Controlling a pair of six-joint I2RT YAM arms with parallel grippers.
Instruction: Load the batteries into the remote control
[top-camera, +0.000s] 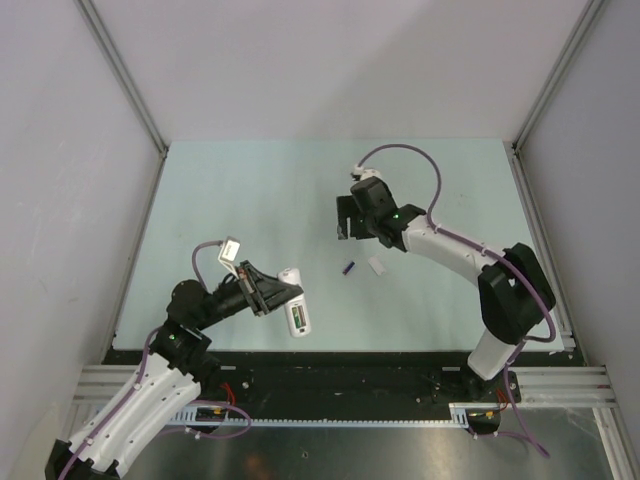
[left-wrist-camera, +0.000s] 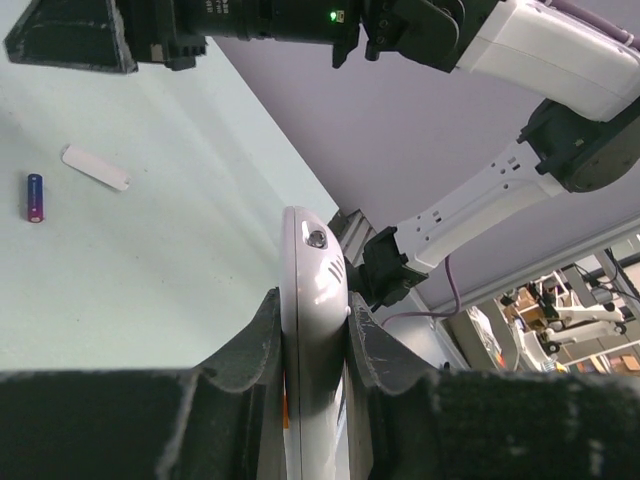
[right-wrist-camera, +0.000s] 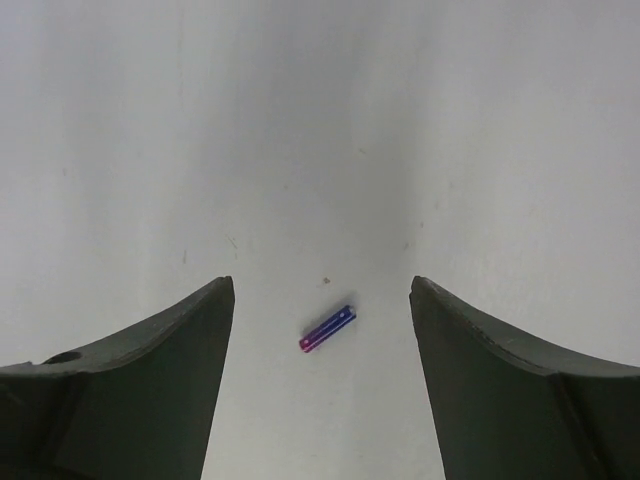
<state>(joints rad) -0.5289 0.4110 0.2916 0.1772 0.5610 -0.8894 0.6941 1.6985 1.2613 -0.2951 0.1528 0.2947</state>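
The bench (top-camera: 250, 190) is a plain, matte, pale green sheet. A purple-blue battery (right-wrist-camera: 327, 329) lies flat on it, below the right tool (right-wrist-camera: 320, 290), in the gap between its spread fingers and slanted to them. Just beside the battery, not touching it, lies a small white strip (top-camera: 377, 265), on the side nearer that tool's own arm.

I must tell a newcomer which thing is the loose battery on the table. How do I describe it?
Look at the pale green table, near its middle. Two small things lie there side by side: the battery on the left and a flat white piece on the right. Only the battery is a dark purple-blue cylinder.
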